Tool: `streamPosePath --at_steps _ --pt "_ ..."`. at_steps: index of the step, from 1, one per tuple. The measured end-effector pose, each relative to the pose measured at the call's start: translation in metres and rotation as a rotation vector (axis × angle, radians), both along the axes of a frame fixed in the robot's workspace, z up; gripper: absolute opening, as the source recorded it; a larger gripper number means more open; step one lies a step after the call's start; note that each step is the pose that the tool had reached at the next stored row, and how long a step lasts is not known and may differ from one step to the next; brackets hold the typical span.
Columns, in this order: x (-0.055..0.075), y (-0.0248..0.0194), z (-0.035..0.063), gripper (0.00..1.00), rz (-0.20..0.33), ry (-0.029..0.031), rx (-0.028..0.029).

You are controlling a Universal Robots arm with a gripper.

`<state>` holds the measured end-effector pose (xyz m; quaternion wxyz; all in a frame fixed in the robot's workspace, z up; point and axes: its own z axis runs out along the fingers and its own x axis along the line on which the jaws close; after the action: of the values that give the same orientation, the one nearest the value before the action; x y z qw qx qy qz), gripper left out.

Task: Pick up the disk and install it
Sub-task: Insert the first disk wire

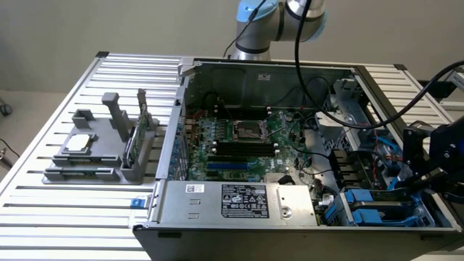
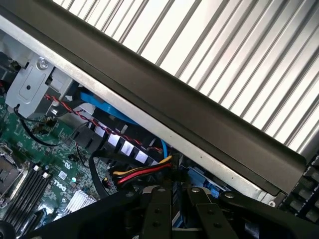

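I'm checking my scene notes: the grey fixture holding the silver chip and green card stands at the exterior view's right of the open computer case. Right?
Not quite: the side is wrong. The exterior view shows the grey fixture, holding the silver chip and green card, standing at the exterior view's left of the open computer case.

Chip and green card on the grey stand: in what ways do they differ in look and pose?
The chip is square and silver-white; the card is long, thin and green. The chip lies flat; the card stands on its edge. Both sit in the grey stand, on the table beside the open case.
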<state>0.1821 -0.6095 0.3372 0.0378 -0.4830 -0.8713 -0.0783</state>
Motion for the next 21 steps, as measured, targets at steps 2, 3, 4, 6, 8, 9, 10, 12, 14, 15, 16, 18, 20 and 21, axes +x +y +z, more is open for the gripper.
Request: streamPosePath --at_steps 2,3,4,6,8,9,10,12,14,15,16,18,20,21 --pt "0.0 0.0 0.0 0.17 0.0 0.0003 -0.0001" --pt "0.0 0.0 0.0 0.17 -0.001 0.0006 -0.0001" --pt "0.0 0.0 0.0001 0.17 -0.001 0.0011 -0.0002" --pt "0.0 0.0 0.0001 0.17 -0.002 0.0027 -0.0002" --pt "0.0 0.0 0.0002 0.17 -0.004 0.0049 -0.0003" --pt "0.0 0.0001 0.0001 0.17 -0.005 0.0056 -0.0001" --pt "-0.001 0.0002 0.0001 0.17 -0.008 0.0059 -0.0001" --pt "-0.002 0.0002 0.0004 0.17 -0.014 0.0061 -0.0001" --pt "-0.003 0.0003 0.0016 0.17 -0.022 0.0061 0.0" --pt "-0.004 0.0003 0.0027 0.17 -0.025 0.0061 0.0005" --pt "-0.005 0.0003 0.0039 0.17 -0.027 0.0061 0.0011" --pt "-0.008 0.0003 0.0057 0.17 -0.031 0.006 0.003" --pt "-0.012 0.0003 0.0062 0.17 -0.035 0.0061 0.0057" --pt "-0.014 0.0003 0.0063 0.17 -0.04 0.0061 0.006"
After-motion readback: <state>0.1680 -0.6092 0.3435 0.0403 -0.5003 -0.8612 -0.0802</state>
